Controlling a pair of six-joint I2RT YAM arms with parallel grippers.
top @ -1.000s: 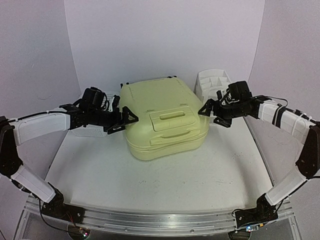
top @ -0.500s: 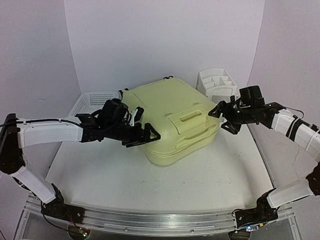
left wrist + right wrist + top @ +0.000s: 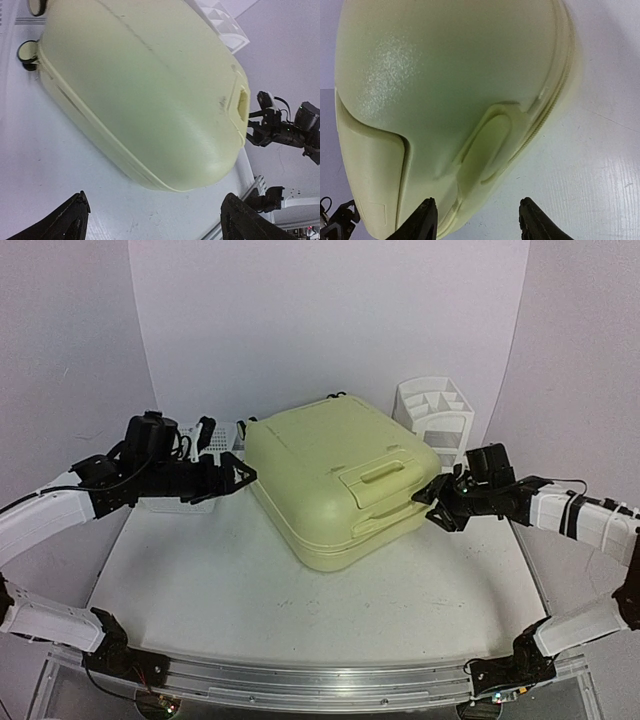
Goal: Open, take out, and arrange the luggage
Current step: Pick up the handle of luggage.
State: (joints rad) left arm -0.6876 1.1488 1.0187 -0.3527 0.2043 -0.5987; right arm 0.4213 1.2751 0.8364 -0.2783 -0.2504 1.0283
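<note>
Two tools in play, and we start on the left: the left tool [image 3: 155, 200] hangs spread wide, holding nothing, in front of the white mesh basket [image 3: 222, 436]. Mid-bench [image 3: 250, 580] we have the luggage [image 3: 330, 470], shut, lying flat and skewed, its moulded handle turned toward the right. Over on that side, the right tool [image 3: 433, 505], about half open and gripping nothing, noses up to the handle end, with a white organizer [image 3: 435, 410] standing behind.
</note>
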